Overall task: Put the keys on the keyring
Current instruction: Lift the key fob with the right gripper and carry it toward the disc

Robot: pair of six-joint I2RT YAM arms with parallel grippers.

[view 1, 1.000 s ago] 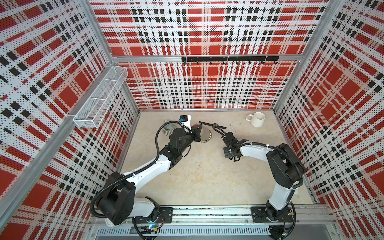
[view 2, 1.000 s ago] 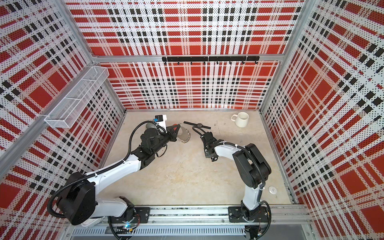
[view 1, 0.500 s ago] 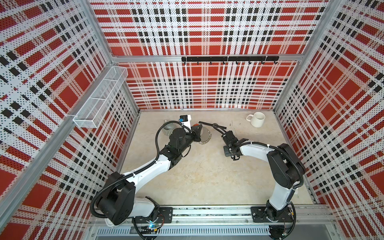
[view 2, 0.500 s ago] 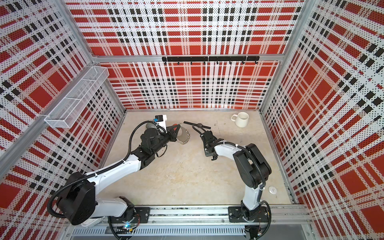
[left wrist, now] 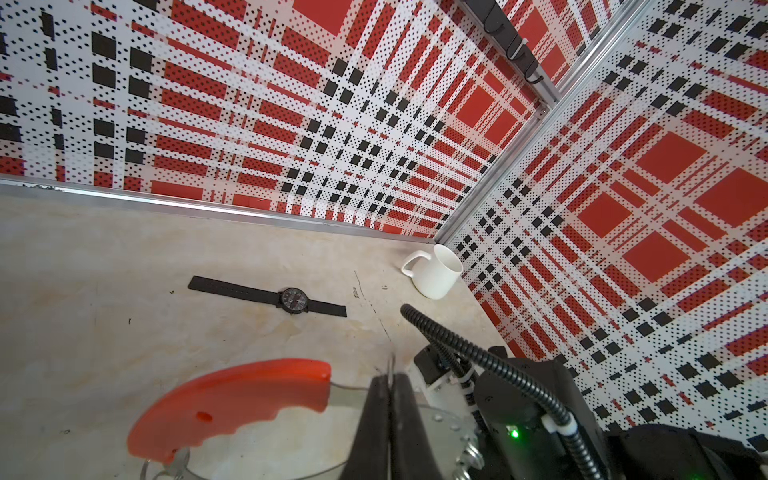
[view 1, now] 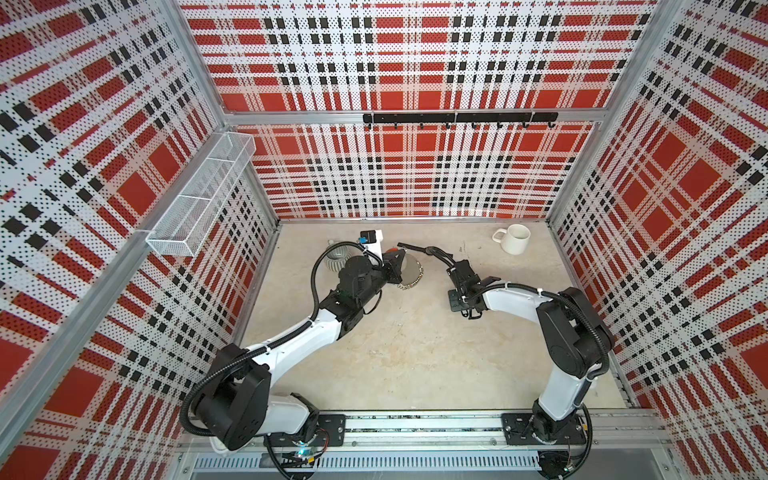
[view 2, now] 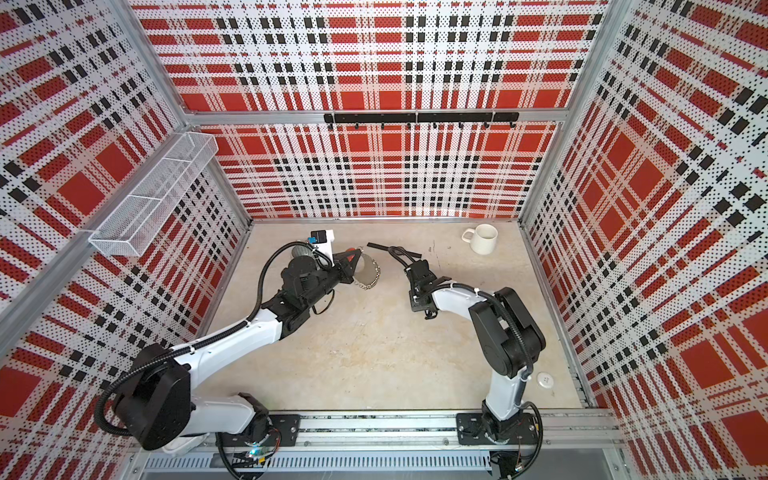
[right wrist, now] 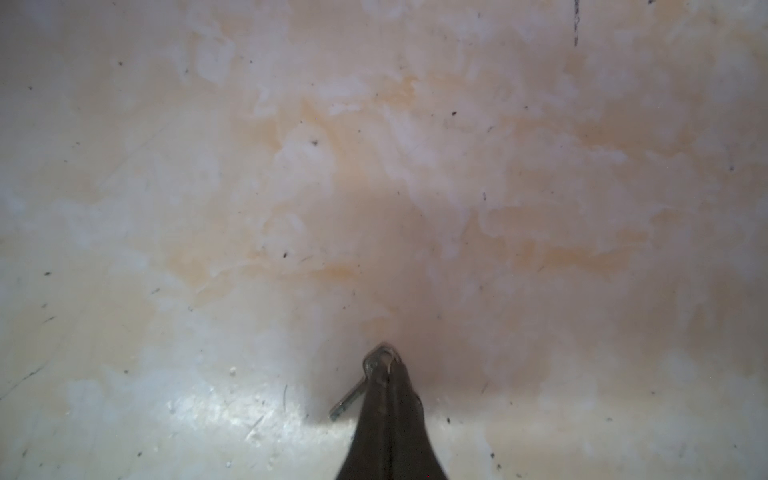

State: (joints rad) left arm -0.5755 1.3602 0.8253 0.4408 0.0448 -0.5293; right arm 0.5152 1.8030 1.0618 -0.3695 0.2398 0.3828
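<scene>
Closing within the last second, the right gripper (right wrist: 388,368) now pinches the keys (right wrist: 376,365) at its very tips, low over the mottled beige table (right wrist: 374,166). Only a thin silver wire ring and a short stub show, and the black tag is hidden. The pick-up looks made, but a regrip should come next. The left gripper (left wrist: 390,382) is clamped tight on the keyring (left wrist: 442,419), a flat grey metal plate with a notched red plastic arc and ring-studded rim, left of centre and apart from the right gripper.
</scene>
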